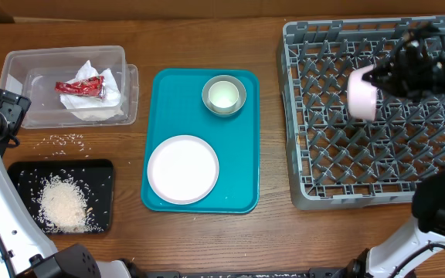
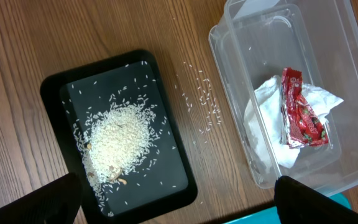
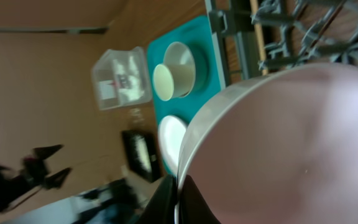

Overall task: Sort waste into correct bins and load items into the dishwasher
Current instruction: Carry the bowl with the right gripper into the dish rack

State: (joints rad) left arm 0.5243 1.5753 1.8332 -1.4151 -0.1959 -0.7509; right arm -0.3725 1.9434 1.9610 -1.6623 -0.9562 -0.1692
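The right gripper (image 3: pixel 178 194) was clamped on the rim of the white bowl (image 3: pixel 278 149), a finger either side, holding it on edge over the rack (image 1: pixel 338 166). To do this step well, I judged the bowl should go down tilted, its rim slipped between two rows of pegs so they prop it. The fingers should part only once it leans steady, since a release from height could let it roll or fall flat. The thin rim pinch looked liable to pivot, so slow wrist moves would suit. The left gripper (image 2: pixel 179 194) hung spread and empty over the black tray (image 2: pixel 55 87) and the tub (image 2: pixel 229 37). The plate (image 1: pixel 182 168) and grey bowl (image 1: pixel 223 94) sat on the teal tray (image 1: pixel 242 193)
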